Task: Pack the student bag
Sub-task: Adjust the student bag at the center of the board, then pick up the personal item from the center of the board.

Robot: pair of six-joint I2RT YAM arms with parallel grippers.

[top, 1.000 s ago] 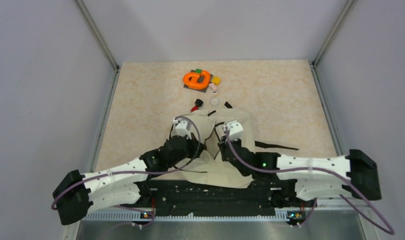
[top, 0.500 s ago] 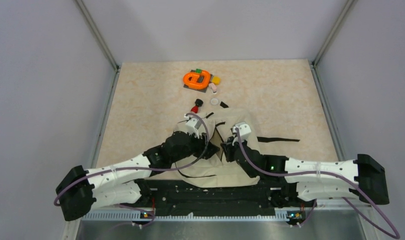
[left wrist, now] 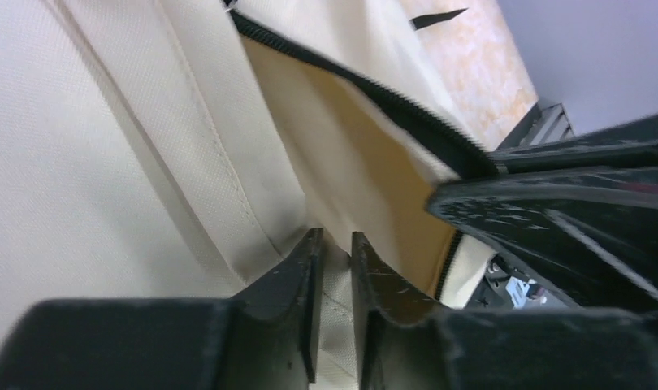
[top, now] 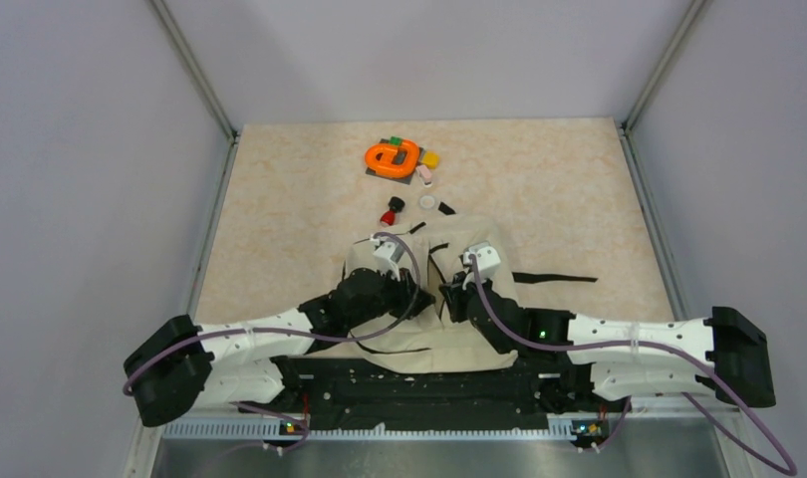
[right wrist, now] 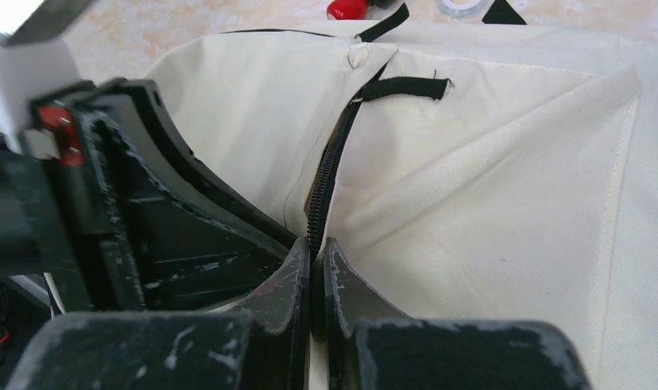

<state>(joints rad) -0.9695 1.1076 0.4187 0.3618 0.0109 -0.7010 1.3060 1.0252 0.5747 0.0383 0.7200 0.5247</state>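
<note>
- The bag (top: 449, 349) is lying at the near middle of the surface (top: 579, 189) and is being held at one side of its zip (right wrist: 322, 187).
- Cloth beside the zip is being reached for by the left pincer (left wrist: 334, 241), its fingers almost pressed together.
- The zip edge is being nipped by the right pincer (right wrist: 316, 248), fingers closed on it; how much cloth is caught is hard to tell.
- The mouth, it is judged, is being opened: the edges should be drawn apart evenly and lifted slightly, so that the hold is not lost.
- A red piece (top: 390, 213) is lying just beyond the bag, an orange item (top: 392, 157) farther back; the beige surface is being enclosed by grey walls (top: 81, 199).
</note>
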